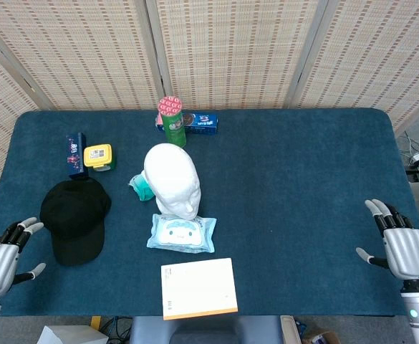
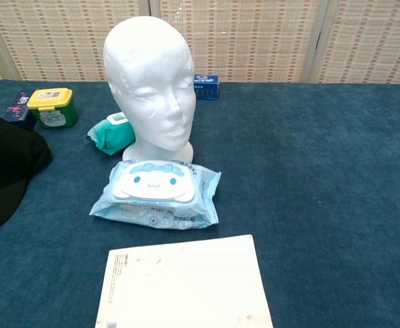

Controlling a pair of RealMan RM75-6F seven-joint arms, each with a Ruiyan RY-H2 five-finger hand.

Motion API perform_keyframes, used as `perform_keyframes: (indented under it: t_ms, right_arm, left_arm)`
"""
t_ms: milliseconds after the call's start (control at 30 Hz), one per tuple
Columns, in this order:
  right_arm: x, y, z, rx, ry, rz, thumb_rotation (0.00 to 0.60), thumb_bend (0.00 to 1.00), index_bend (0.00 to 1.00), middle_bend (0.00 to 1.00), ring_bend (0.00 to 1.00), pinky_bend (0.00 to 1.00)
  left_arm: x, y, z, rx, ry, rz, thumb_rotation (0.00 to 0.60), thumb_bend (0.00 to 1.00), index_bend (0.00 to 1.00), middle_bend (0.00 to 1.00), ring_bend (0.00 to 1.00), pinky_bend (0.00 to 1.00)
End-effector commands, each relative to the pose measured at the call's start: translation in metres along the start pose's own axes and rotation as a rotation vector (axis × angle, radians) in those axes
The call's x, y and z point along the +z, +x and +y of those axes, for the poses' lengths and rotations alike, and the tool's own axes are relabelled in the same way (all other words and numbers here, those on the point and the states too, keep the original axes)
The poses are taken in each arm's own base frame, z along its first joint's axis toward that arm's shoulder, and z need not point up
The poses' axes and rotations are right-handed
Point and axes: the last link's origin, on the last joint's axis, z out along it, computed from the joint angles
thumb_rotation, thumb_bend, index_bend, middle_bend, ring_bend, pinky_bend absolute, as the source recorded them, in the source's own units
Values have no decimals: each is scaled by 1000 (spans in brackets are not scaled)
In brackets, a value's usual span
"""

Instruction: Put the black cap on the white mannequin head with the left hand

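The silver left hand [image 1: 0,259] and silver right hand [image 1: 402,247] are held apart, fingers spread, nothing grasped.

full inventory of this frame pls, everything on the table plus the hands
black cap: 1, black, table left
mannequin head: 1, white, centre, upright
wipes pack: 1, light blue, in front of the head
green pouch: 1, teal, left of the head
notebook: 1, white, near edge
yellow-lid tub: 1, green, back left
dark box: 1, navy, beside the tub
can: 1, green, back centre
blue box: 1, behind the can
left hand: open, left edge
right hand: open, right edge
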Motion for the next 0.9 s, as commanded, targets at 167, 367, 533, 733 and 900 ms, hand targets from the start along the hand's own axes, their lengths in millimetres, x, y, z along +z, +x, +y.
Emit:
perform_keyframes:
  t_ms: [167,367,533,733,900]
  right_arm:
    - [5,-1,-3,-4,6,-10,600,0,76,140,130,262]
    - [8,-3,-6,-10,13,-26,600,0,76,140,130,262]
    - [6,-1,-7,-8,19,-16,600,0,76,140,130,262]
    - [7,-1,-5,-4,6,-15,600,0,76,140,130,262]
    - [6,0,-5,-1,9,-11,600,0,76,140,130,262]
  left_arm:
    - [-2,1,-3,-7,14,5,600,131,228,157,136,394]
    - [-7,1,-2,-17,10,10,600,131,232,157,139,394]
    - [-11,1,7,-20,-59,41,600,132,279,190,178,407]
    - [-16,-4,20,-42,-164,93,600,93,562,510,354,438]
    - [-18,-11,31,-72,-248,125,600,28,716,715,449,443]
